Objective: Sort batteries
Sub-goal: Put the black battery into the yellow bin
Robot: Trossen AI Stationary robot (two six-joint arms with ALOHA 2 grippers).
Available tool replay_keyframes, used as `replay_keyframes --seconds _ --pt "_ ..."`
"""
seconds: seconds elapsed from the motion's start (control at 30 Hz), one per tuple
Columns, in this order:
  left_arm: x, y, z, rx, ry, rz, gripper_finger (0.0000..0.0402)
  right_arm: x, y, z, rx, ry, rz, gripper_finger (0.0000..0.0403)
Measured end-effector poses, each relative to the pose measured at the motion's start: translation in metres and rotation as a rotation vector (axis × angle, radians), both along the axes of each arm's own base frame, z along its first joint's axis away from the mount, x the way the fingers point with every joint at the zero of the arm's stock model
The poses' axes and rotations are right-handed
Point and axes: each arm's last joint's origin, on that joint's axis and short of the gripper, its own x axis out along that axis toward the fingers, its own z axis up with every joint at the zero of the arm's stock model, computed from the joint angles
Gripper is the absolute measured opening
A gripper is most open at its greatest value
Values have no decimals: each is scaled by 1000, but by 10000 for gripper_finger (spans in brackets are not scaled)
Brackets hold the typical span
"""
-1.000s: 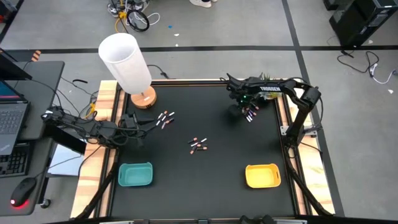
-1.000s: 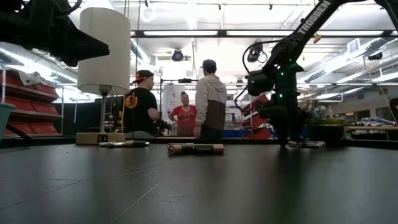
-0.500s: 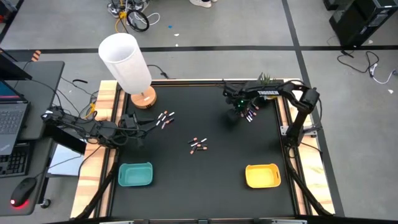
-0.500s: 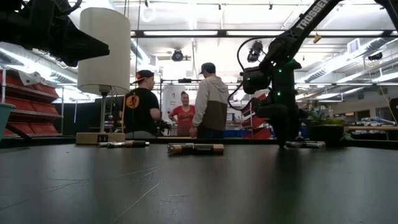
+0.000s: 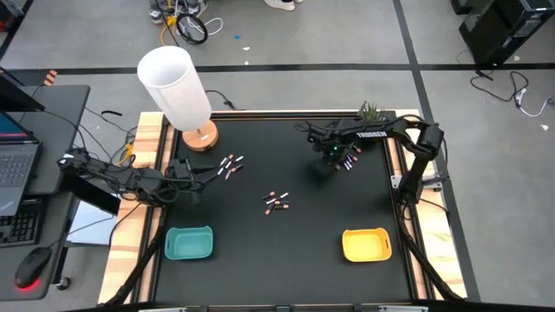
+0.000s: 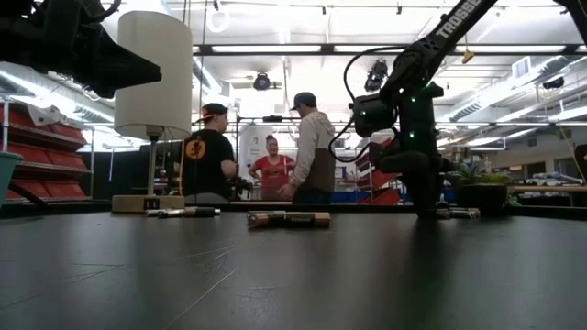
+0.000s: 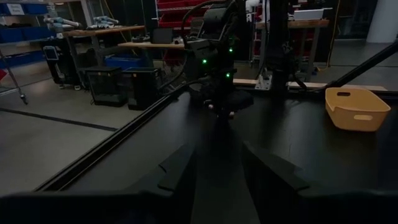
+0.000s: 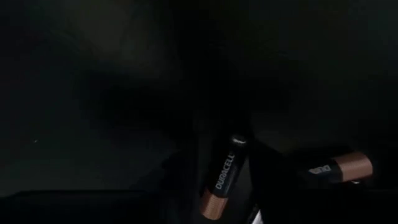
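With our right hand (image 5: 328, 156) low at the bench's far right corner, fingers straddling one battery (image 8: 222, 177), we should clench squarely.

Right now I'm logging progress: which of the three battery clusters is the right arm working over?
The far-right cluster, beside the right gripper near the plant. The middle cluster and the cluster by the lamp have no arm over them.

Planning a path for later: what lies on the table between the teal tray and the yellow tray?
Nothing: in the high view the black tabletop between the teal tray and the yellow tray is bare.
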Motion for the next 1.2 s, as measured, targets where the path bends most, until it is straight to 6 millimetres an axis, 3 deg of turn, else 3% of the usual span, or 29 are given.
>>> replay_keyframes --seconds 0.3,0.5,0.77,0.9,1.07,1.2 --pt "0 0 0 0 0 0 143 2 3 0 -4 4 49 33" --pt "0 0 0 4 1 1 143 2 4 4 11 28 107 23" --pt "0 0 0 6 1 11 143 9 16 53 -2 16 187 23" --pt "0 0 0 6 1 17 143 10 44 92 -25 -29 216 23" --pt "0 1 0 6 0 23 143 -2 107 136 -56 -172 237 23" --pt "0 1 1 9 -5 47 143 -19 163 143 -34 -209 200 23"
